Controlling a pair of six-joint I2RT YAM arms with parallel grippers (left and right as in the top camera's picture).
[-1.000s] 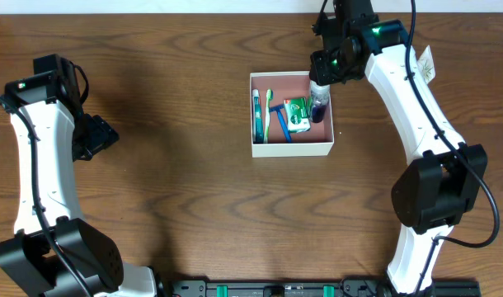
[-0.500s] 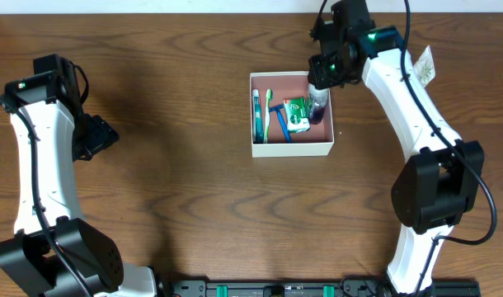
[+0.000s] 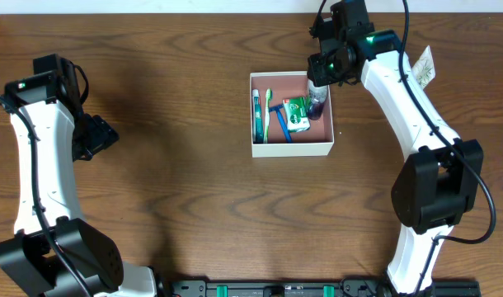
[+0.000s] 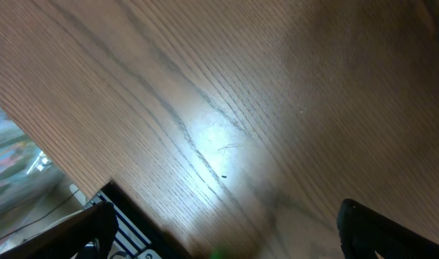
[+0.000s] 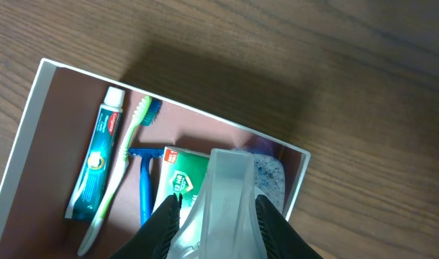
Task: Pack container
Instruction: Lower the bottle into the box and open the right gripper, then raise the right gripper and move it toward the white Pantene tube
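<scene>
Overhead: right jaws hidden under the wrist housing. Only the lower part of the bottle (image 3: 318,105) shows below it. Print on the green box (image 3: 297,114) is too small to read. Tag (image 3: 425,64) by the right arm is half covered, content unreadable.

Right wrist: bottle runs off the bottom edge. It covers part of the green box and most of a bluish patch (image 5: 269,177); can't tell what that is. Container (image 5: 24,155) near side is cut off at the bottom edge.

Left wrist: left jaws are only dark bits in the bottom corners. Past the table (image 4: 277,86) edge most is blur. Green speck (image 4: 219,253) at the bottom edge, unidentifiable.
</scene>
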